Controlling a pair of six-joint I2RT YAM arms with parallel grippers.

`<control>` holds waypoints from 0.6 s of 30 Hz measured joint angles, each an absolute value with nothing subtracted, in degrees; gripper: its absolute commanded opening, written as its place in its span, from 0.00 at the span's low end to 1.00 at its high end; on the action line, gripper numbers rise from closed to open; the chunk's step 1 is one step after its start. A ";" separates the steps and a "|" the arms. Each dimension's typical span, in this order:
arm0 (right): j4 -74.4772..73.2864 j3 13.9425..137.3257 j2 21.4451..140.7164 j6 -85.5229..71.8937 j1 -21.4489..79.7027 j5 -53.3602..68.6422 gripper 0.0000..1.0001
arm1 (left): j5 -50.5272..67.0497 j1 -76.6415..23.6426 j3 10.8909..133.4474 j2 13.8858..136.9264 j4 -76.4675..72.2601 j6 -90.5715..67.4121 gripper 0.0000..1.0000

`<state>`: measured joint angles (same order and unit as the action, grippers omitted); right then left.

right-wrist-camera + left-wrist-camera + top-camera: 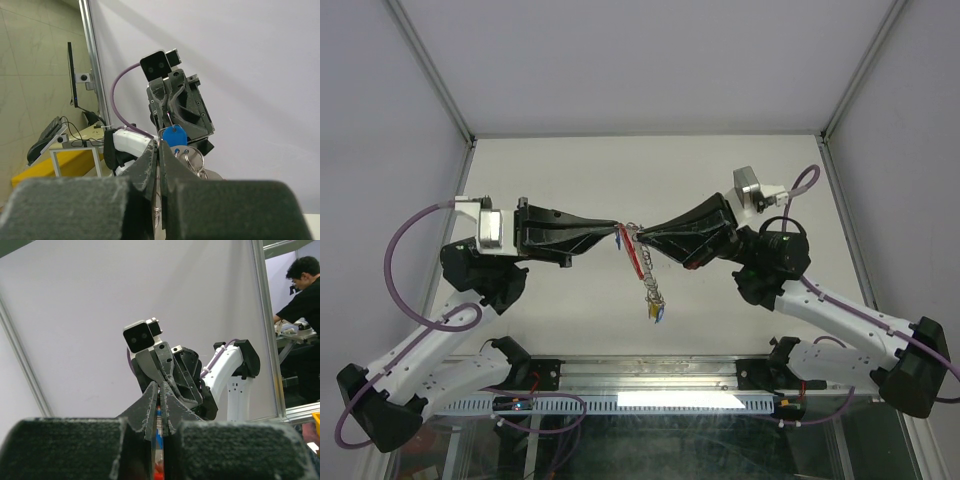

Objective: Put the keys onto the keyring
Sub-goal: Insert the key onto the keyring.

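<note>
Left tool (618,236) is pinching a blue-capped key (174,136), and right tool (639,237) is clamping shut on the keyring (639,260), tips almost touching over the middle of the counter (570,170). The chain (651,290) is dangling toward the near edge, all of it hanging well apart from the side walls (380,120).

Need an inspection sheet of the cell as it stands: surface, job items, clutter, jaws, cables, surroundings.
Surface: pale table, no marks seen.
Job's things: keyring held up between the two grippers, red arc and chain hanging; keys bunched at its lower end; blue key at the left tips.
Clutter: nothing seen.
Grippers: left gripper jaws shut on the blue key; right gripper jaws shut, apparently on the keyring.
Cables: purple cables loop off both arms, away from the jaws.
Surroundings: white walls; person at a bench outside; monitor.
</note>
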<state>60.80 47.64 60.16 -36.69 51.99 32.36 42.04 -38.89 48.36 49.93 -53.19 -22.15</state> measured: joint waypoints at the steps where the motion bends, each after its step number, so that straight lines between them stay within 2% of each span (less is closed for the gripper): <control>1: 61.12 47.64 60.49 -36.88 52.18 32.34 0.00 | 42.06 -38.89 48.36 50.15 -53.52 -22.39 0.00; 18: 62.43 49.32 63.16 -37.12 54.04 31.11 0.00 | 42.57 -38.89 48.36 51.46 -55.88 -24.34 0.00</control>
